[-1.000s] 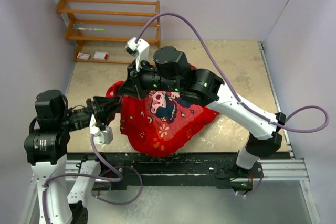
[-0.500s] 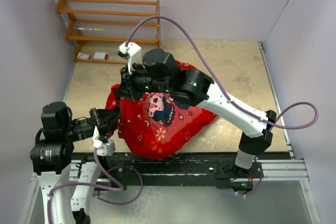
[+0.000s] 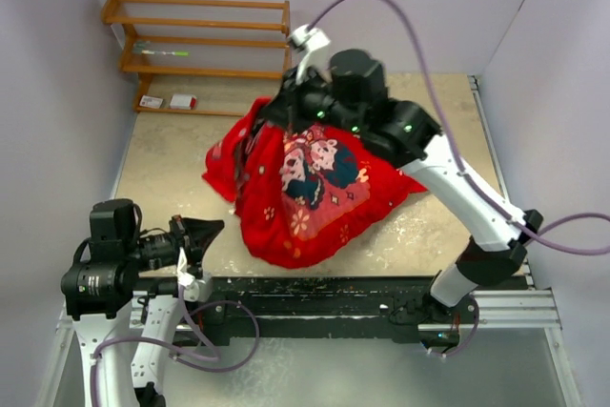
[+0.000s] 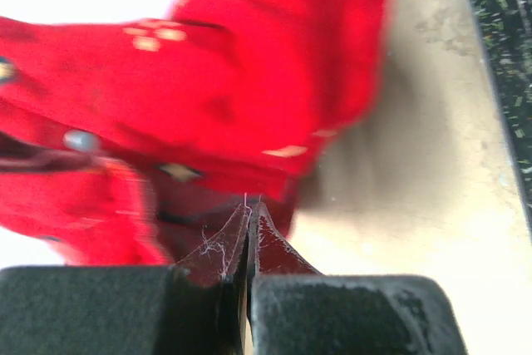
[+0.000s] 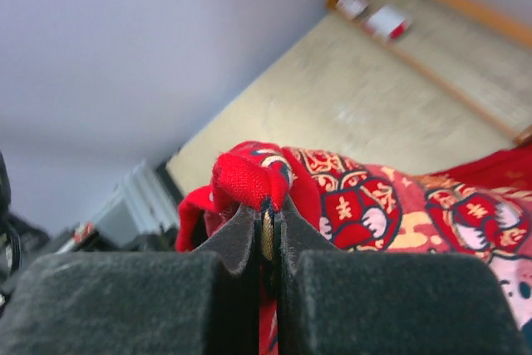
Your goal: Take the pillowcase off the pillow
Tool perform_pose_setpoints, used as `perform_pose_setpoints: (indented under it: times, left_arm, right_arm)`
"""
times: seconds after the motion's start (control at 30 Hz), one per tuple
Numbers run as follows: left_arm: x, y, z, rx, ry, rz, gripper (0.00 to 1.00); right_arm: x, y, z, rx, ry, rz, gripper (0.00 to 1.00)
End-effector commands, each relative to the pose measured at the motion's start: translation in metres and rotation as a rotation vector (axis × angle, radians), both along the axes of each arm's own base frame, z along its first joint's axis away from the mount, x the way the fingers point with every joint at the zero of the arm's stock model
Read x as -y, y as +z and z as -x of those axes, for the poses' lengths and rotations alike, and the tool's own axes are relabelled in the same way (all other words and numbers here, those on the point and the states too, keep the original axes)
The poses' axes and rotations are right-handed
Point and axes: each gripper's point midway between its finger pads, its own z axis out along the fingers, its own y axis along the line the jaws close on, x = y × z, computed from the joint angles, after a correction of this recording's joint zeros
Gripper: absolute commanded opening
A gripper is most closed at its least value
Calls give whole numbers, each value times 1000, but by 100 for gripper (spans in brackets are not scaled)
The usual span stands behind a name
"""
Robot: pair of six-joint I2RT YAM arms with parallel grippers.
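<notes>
The red pillowcase [image 3: 315, 188] lies bunched in a mound on the table. My right gripper [image 3: 283, 110] is shut on a fold of its upper back edge and holds that edge lifted; in the right wrist view the fold [image 5: 249, 180] sits pinched between the pads. My left gripper [image 3: 210, 229] is shut and empty, near the table's front left edge, apart from the cloth. In the left wrist view its fingertips [image 4: 249, 207] point at the red fabric [image 4: 208, 89] without touching it. The pillow does not show; it is hidden under the pillowcase.
A wooden shelf [image 3: 195, 45] with small items stands at the back left against the wall. A black rail [image 3: 334, 295] runs along the table's front edge. Grey walls close in left, right and back.
My right gripper has moved back and to the right, dragging the pillowcase's edge with it. My left gripper has come away from the cloth and moved down and toward the front.
</notes>
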Motion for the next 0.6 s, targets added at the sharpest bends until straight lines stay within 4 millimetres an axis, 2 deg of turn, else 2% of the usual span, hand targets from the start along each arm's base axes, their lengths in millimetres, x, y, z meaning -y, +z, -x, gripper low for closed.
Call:
perform_pose_setpoints:
  times: [0.0, 0.1, 0.17, 0.2, 0.23, 0.27, 0.3, 0.4, 0.57]
  left_arm:
    - [3, -15, 19, -51, -40, -12, 0]
    - [3, -16, 21, -52, -43, -15, 0]
    - [8, -4, 24, -21, -56, 22, 0]
    - [11, 8, 26, -3, -64, 63, 16]
    - [15, 23, 28, 4, -69, 114, 44]
    - [21, 42, 31, 22, -92, 174, 56]
    - [24, 55, 34, 40, -111, 208, 60]
    - [28, 80, 36, 106, -139, 249, 63]
    - [26, 92, 23, 186, -134, 275, 65]
  right_arm:
    - [60, 127, -12, 250, -149, -288, 0]
    - [63, 130, -13, 247, -138, -310, 0]
    - [55, 121, -9, 219, -96, -310, 0]
    - [52, 114, -10, 201, -88, -306, 0]
    - [48, 111, -10, 207, -75, -308, 0]
    - [40, 103, -7, 192, -34, -308, 0]
    - [31, 95, -4, 167, 5, -307, 0]
    - [6, 75, 10, 113, 85, -295, 0]
    - [-41, 50, 42, 65, 196, -218, 0]
